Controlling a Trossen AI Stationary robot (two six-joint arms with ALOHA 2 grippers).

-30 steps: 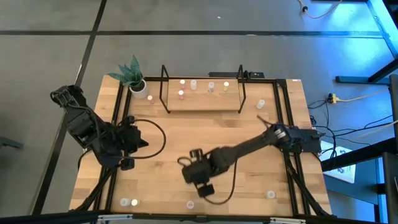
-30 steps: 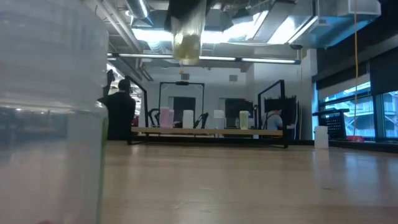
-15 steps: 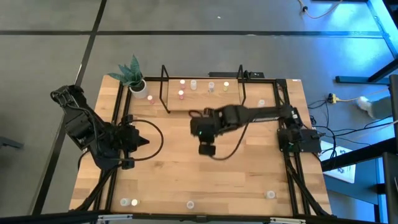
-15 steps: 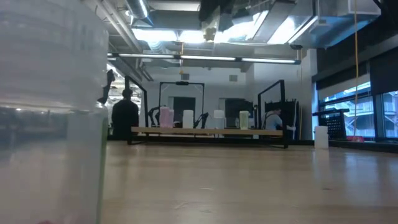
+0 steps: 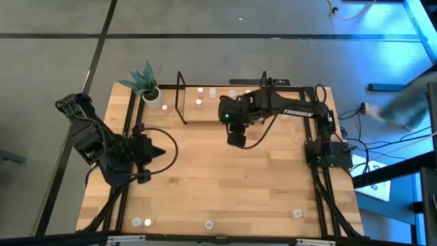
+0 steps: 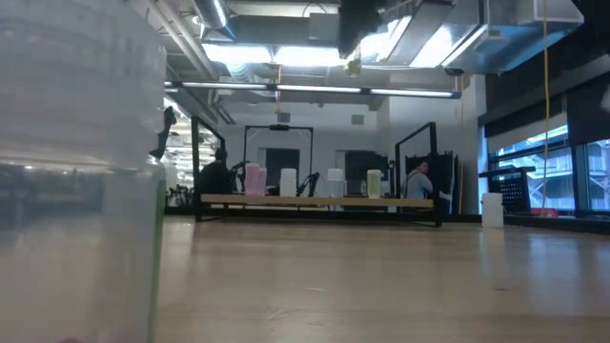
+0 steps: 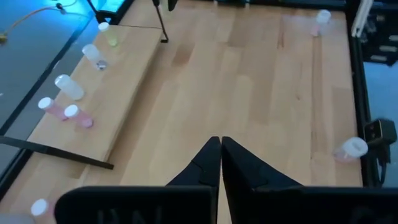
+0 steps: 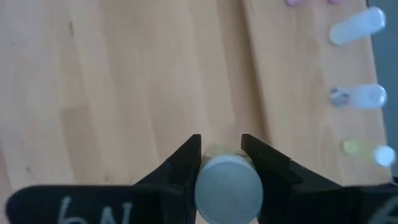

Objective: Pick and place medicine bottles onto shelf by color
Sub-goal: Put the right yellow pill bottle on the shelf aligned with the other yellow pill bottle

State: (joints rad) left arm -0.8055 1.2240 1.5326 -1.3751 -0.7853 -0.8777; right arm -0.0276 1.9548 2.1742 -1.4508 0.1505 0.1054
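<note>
Right hand (image 8: 221, 163): clamped on a yellowish bottle (image 8: 227, 183), above the shelf's (image 5: 222, 113) front edge.
Left hand (image 7: 220, 144): fingers together, over the desk's (image 5: 205, 178) left side.
Shelf: carried five bottles.

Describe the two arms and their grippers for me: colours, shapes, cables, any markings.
Both arms are black and jointed. The right arm carries white lettering along its forearm, and a black cable loops below its gripper. A black cable also curves around the left gripper. Each gripper has two dark, wedge-shaped fingers tapering to points. White handwritten marks sit on the right gripper's body.
</note>
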